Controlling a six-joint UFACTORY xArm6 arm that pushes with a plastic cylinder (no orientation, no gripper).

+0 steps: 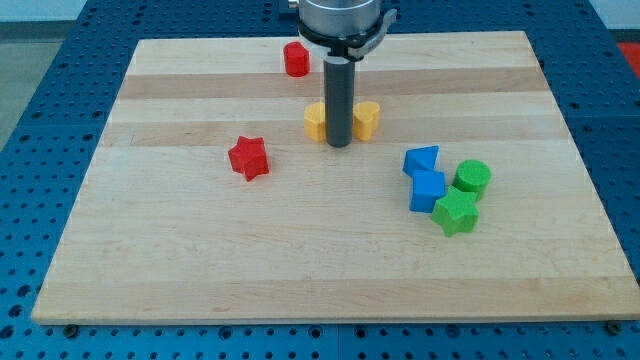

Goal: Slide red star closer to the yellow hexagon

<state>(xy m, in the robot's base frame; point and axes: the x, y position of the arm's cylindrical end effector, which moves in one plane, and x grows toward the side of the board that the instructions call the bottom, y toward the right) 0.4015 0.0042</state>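
Pale wooden board [330, 260] rests on a blue perforated table [60, 50], and on it the red star [248, 158] is a small glossy block lying flat at about 9 o'clock from the board's middle, well apart from the yellow hexagon [316, 121] at its 2 o'clock. No readable writing shows anywhere. My tip [339, 146] hangs from an upright dark rod and grips nothing, standing between the yellow hexagon and a second yellow block [367, 118], with the red star off at its 9 o'clock.
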